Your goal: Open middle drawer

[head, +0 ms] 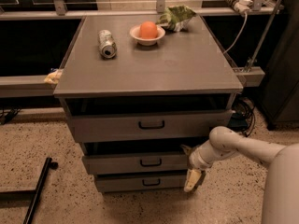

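Pincer (191, 167) sits at middle drawer's (117, 164) right end, wide open; front looks stiff, probably slides easily, best pulled by its centre handle (150, 162).

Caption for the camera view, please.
Gripper hangs by the right end of the middle drawer, away from its centre handle.

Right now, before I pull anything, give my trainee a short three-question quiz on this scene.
1. True or false: the gripper is on the middle drawer's black handle.
2. How many grey drawer fronts show? A) two B) three C) four
3. Fill in: the can on the cabinet top lies on its ____.
Key: 1 false, it is low by the drawer fronts' right ends; 2 B; 3 side.
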`<action>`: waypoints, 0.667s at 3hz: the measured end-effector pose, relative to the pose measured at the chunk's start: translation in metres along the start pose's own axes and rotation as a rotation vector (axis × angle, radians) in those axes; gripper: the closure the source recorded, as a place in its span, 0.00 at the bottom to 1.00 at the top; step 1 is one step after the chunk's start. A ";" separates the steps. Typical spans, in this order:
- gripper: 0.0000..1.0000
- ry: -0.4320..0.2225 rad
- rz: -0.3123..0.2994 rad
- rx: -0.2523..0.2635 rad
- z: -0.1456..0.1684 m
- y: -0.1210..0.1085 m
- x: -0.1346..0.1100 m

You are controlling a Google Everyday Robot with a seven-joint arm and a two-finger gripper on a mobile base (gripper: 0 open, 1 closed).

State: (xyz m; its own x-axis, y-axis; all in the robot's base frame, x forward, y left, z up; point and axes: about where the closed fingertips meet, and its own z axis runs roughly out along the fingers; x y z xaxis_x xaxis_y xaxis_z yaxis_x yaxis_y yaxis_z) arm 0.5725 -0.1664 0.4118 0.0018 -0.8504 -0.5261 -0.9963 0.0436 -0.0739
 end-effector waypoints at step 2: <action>0.00 -0.006 0.098 -0.053 -0.018 0.034 0.014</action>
State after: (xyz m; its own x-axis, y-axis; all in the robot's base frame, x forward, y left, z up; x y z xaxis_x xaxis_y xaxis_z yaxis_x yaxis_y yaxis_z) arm 0.5366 -0.1863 0.4166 -0.0960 -0.8400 -0.5341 -0.9948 0.0987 0.0235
